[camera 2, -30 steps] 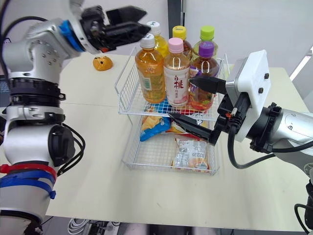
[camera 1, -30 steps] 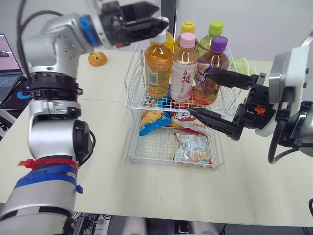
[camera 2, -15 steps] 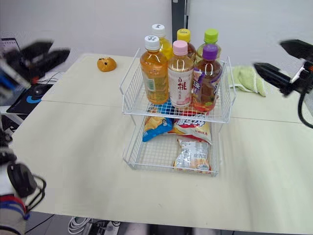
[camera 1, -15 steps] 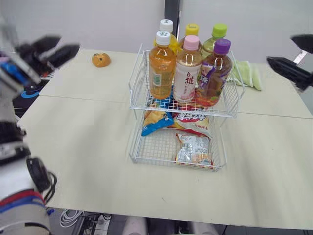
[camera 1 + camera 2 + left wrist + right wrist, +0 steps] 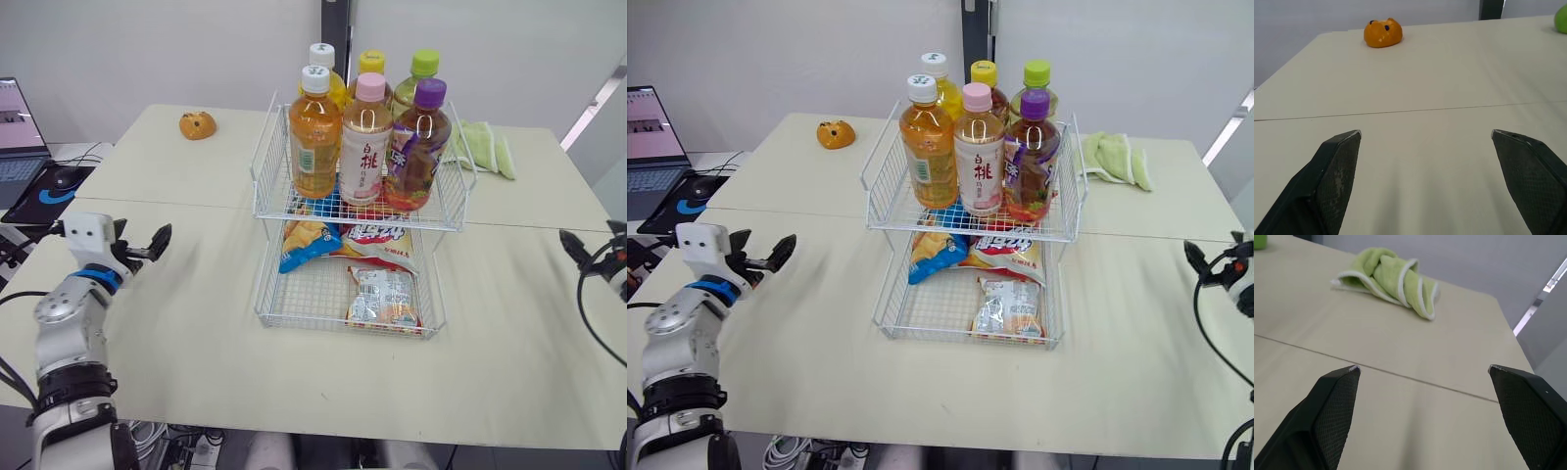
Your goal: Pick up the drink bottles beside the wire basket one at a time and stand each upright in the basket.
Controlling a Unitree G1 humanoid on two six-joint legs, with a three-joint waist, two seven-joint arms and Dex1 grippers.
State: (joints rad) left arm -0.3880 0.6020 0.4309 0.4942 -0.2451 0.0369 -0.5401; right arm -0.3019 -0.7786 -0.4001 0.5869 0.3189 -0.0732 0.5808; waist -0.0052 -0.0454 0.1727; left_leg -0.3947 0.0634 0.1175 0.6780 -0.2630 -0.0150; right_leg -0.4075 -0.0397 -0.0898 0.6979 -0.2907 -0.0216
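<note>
From the head camera we see the wire basket (image 5: pixel 263 171), a two-tier rack, standing in the middle of the tabletop (image 5: pixel 196 333), and all the drink bottles we can find are in its upper tier. In the near row are an amber bottle (image 5: pixel 315 137), a pink-capped bottle (image 5: pixel 362 142) and a purple-capped bottle (image 5: pixel 415 147). Behind them are a white-capped bottle (image 5: pixel 322 56), a yellow-capped bottle (image 5: pixel 372 64) and a green-capped bottle (image 5: pixel 424 67). Each stands upright, long axis vertical and cap up, packed close against its neighbours. Snack packets (image 5: pixel 384 299) lie in the lower tier. The left claw (image 5: pixel 147 245) hangs low over the near left part of the tabletop, so the bottles are to its right and farther away, well apart from it. The right claw (image 5: pixel 591 243) is at the right edge of the scene, with the bottles to its left and farther away, also well apart. An orange toy (image 5: pixel 197 124) sits at the far left, a green cloth (image 5: pixel 480 147) lies just right of the basket, and a laptop (image 5: pixel 18 127) is off to the left. In the left wrist view the left claw (image 5: pixel 1425 132) has its fingers (image 5: pixel 1337 176) spread wide with nothing between them, above bare tabletop, with the orange toy (image 5: pixel 1383 33) far ahead. In the right wrist view the right claw (image 5: pixel 1423 367) is likewise spread wide and empty, with the green cloth (image 5: pixel 1396 276) ahead of it.
</note>
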